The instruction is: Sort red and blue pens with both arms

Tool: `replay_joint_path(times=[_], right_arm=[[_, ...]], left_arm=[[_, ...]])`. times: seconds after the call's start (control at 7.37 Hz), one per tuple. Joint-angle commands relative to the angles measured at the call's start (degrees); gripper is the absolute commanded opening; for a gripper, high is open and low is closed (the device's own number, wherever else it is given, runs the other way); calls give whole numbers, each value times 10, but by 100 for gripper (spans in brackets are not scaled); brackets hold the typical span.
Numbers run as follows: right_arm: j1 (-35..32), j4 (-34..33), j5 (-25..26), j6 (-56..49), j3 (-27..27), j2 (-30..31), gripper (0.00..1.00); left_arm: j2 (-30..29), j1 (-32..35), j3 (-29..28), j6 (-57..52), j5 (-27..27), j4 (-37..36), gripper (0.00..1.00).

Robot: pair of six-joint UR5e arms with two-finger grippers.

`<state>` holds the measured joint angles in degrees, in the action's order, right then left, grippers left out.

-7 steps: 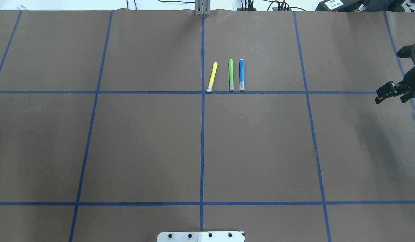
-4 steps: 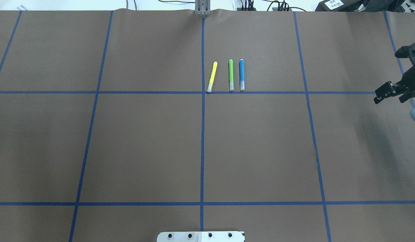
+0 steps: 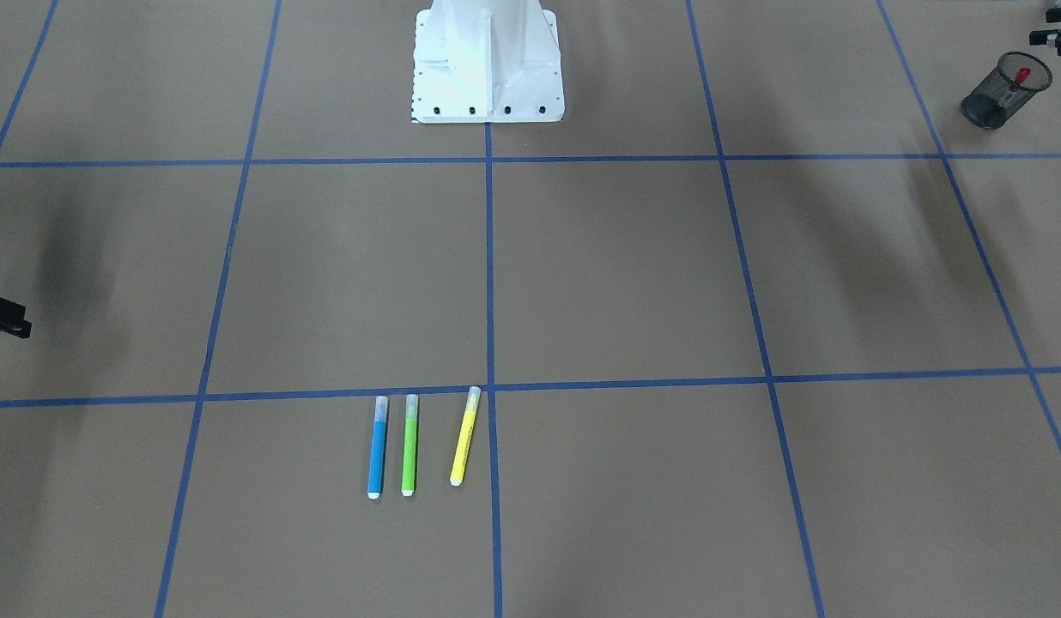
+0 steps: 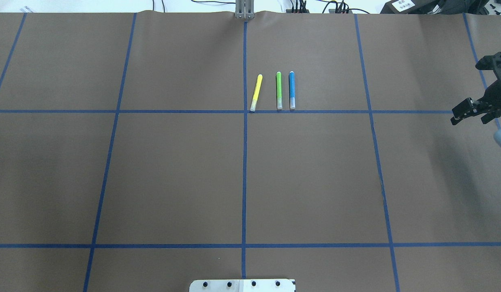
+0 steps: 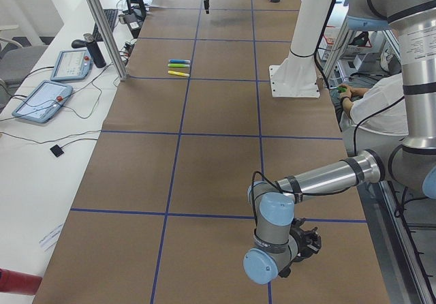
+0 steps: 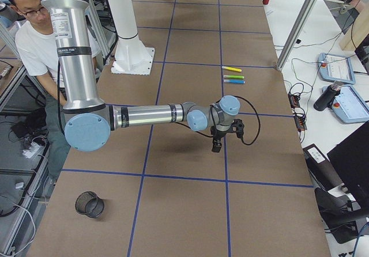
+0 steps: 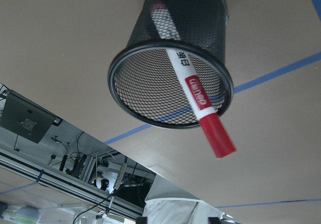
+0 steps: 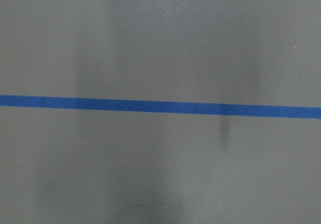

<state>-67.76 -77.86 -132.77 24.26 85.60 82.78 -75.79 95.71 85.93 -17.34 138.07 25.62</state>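
Observation:
The blue pen [image 4: 292,91] [image 3: 377,451] lies flat on the brown table, rightmost in a row of three markers. The red pen [image 7: 198,96] [image 3: 1022,75] stands tilted in a black mesh cup [image 7: 200,13] [image 3: 998,99], its red cap poking over the rim. The left wrist view looks down on that cup, and two dark fingertips show at its bottom edge. My left gripper [image 3: 1056,26] is open, but I cannot tell just how far or whether it is moving. My right gripper [image 4: 471,115] hovers at the table's right side, far from the pens, open and holding nothing.
A green marker [image 4: 279,91] and a yellow marker [image 4: 256,93] lie beside the blue pen. The white pedestal [image 3: 488,60] stands at the robot's edge. A second mesh cup [image 6: 89,204] sits at the right end. A seated person [image 6: 34,44] is behind the robot.
My right gripper has drifted slightly to the left in the overhead view. The three markers have not moved.

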Motion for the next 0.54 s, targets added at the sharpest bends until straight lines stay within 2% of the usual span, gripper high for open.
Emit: replay_joint_path(times=[0.0,0.14,0.41], right_arm=[[0,1,1,0,0,-4,100],[0,0,1,0,-1,-4,100],[1,0,1,0,0,-4,100]], left_arm=[[-8,-2,-2,4,40,42,100],[-21,-2,-4,6,63,78,100],[-51,-3,-12,6,64,171,100]])
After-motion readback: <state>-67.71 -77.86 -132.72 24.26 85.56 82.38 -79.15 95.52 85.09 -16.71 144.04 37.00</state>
